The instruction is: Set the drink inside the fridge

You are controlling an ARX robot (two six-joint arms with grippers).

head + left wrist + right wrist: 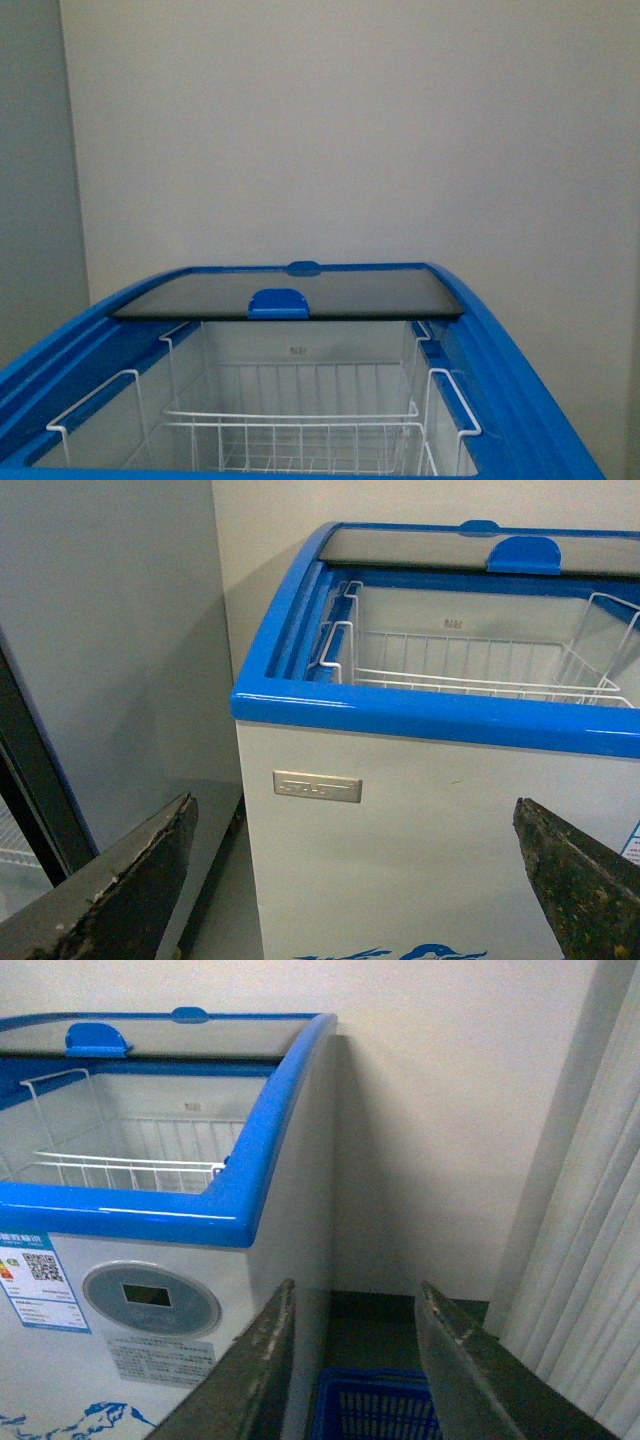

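The fridge [520, 350] is a white chest freezer with a blue top rim. Its dark glass lid [290, 297] is slid to the far end, so the near part stands open over white wire baskets [300, 420]. The fridge also shows in the left wrist view [420, 715] and in the right wrist view [240, 1210], with its oval grey display [150, 1298]. My left gripper [355, 865] is open and empty, facing the fridge's front left corner. My right gripper [352, 1305] is open and empty, beside the fridge's right corner. The drink is out of view.
A blue plastic lattice crate [375, 1410] sits on the dark floor beside the fridge, below my right gripper. A tall grey cabinet [110, 650] stands close to the fridge's left side. Pale vertical blinds [590, 1260] hang at the right. A plain wall [350, 130] is behind the fridge.
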